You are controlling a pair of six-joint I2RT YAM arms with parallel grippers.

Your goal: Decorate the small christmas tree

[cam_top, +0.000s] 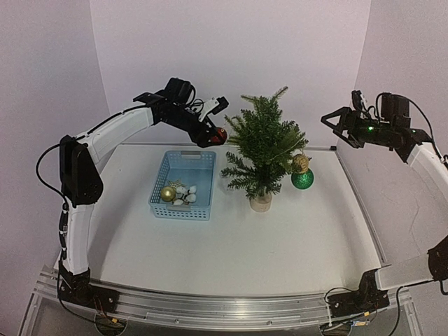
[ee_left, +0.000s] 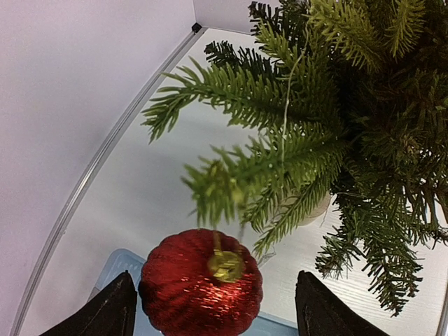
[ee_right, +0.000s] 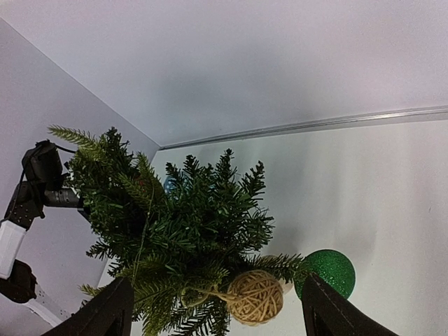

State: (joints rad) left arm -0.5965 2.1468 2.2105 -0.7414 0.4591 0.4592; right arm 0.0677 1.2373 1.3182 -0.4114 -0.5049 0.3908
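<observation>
White table [cam_top: 294, 245], seen from its near edge, where the two arm bases are bolted. Nearest on the left lies a pale blue slotted basket [cam_top: 180, 213] holding one gold bauble [cam_top: 168, 193] and a cluster of small white pieces [cam_top: 186, 194], too small to identify.

Just beside the basket on its right, toward the back of the table, the small christmas tree [cam_top: 264, 150] stands upright and taller than the basket. It has a small round pale base [cam_top: 261, 203], a thin trunk mostly hidden by foliage, and dark green needle branches spreading in tiers to a narrow tip. Two ornaments hang from its right-hand branches: a twine ball [cam_top: 300, 162] and, directly below it, a green glitter bauble [cam_top: 302, 179].

At the tree's upper left side, the left gripper [ee_left: 214, 280] has its jaws spread wide around a ribbed red glitter bauble [ee_left: 201, 283]. The bauble's gold cap [ee_left: 225, 266] points up at a branch tip. A clear gap shows at one finger; contact at the other cannot be judged.

The right gripper [ee_right: 217, 278] hangs in the air well to the tree's right, jaws wide apart and empty.

Behind everything stands a plain pale wall [cam_top: 231, 42].
</observation>
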